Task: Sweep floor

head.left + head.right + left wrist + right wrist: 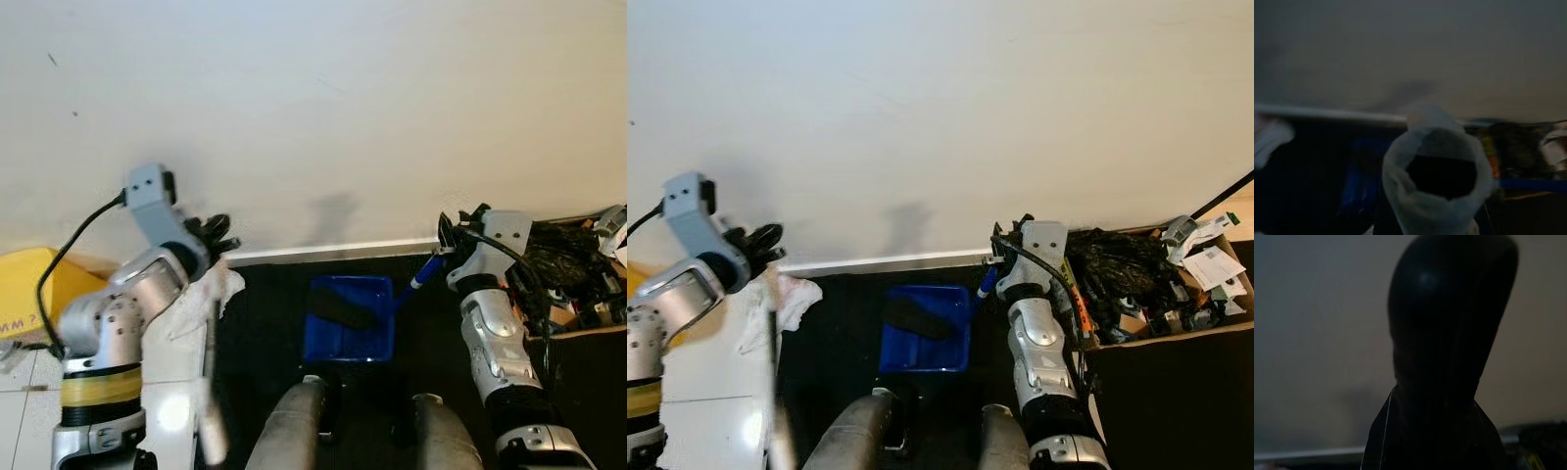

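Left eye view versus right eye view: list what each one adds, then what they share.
Left eye view adds a yellow object at the left edge. Right eye view adds white paper cards and a black rod beyond the cluttered cardboard box. Shared: the blue dustpan on the dark floor by the white wall, the right gripper near its handle, the left gripper beside a white cloth.

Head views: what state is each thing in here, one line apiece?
Dustpan: flat on the dark floor by the wall, a dark object lying in it.
Right gripper: at the dustpan's blue handle; grip hidden.
Left gripper: raised near the wall, over a pale stick.
White cloth: crumpled beside the left arm.
Box: open, full of clutter.
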Robot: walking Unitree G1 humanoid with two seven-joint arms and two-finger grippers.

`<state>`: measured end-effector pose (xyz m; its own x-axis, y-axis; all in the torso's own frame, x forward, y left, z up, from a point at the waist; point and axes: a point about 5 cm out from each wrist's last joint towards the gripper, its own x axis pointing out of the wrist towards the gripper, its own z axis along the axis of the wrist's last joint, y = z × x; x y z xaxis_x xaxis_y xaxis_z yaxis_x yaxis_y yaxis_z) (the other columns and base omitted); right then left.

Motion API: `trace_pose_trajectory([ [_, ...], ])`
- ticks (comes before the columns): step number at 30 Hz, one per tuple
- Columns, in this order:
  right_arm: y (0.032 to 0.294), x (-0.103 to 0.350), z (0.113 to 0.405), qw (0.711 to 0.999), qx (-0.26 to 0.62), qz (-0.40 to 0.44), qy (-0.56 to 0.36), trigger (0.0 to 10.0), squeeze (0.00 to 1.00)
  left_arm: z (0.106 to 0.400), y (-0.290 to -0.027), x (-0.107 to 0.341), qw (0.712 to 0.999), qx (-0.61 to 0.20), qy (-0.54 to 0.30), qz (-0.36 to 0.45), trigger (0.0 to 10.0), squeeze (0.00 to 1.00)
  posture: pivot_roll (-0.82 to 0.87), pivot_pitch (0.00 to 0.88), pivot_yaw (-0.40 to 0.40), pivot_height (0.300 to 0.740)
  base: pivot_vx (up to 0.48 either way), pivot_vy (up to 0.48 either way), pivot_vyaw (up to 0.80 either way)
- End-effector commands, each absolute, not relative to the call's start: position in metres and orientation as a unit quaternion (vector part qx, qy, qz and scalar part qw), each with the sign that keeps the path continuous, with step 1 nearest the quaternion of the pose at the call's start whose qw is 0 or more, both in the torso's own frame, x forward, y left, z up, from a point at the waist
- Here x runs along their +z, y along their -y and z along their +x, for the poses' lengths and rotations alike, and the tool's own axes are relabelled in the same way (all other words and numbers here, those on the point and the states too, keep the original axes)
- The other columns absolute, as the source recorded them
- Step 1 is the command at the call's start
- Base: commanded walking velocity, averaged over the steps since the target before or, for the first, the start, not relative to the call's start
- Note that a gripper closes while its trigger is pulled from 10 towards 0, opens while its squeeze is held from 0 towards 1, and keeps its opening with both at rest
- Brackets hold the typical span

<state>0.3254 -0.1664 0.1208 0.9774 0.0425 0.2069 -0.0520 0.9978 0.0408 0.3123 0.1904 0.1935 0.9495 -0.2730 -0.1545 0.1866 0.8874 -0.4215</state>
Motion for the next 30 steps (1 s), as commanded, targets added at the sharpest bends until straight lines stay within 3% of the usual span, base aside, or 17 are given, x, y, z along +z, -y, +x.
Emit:
trace_pose_trajectory([
  [1, 0.166, 0.13, 0.324, 0.991, 0.029, 0.028, 0.127, 10.0, 0.0, 0.314, -0.189, 0.199, 0.968, -0.121, -0.081, -0.205, 10.0, 0.0, 0.16, 0.119, 0.089, 0.74, 0.0, 0.0, 0.0],
  [9, 0.165, 0.151, 0.326, 0.987, 0.051, 0.003, 0.153, 10.0, 0.0, 0.319, -0.158, 0.234, 0.955, -0.196, 0.021, -0.223, 10.0, 0.0, 0.13, 0.069, 0.044, 0.74, 0.0, 0.0, 0.0],
  [20, 0.178, 0.18, 0.321, 0.981, 0.045, 0.019, 0.185, 10.0, 0.0, 0.315, -0.15, 0.227, 0.958, -0.206, 0.062, -0.19, 10.0, 0.0, 0.1, 0.01, 0.034, 0.74, 0.0, 0.0, 0.0],
  [30, 0.187, 0.146, 0.31, 0.991, 0.049, 0.011, 0.12, 10.0, 0.0, 0.311, -0.153, 0.204, 0.97, -0.195, 0.051, -0.135, 10.0, 0.0, 0.09, 0.0, 0.043, 0.74, 0.0, 0.0, 0.0],
])
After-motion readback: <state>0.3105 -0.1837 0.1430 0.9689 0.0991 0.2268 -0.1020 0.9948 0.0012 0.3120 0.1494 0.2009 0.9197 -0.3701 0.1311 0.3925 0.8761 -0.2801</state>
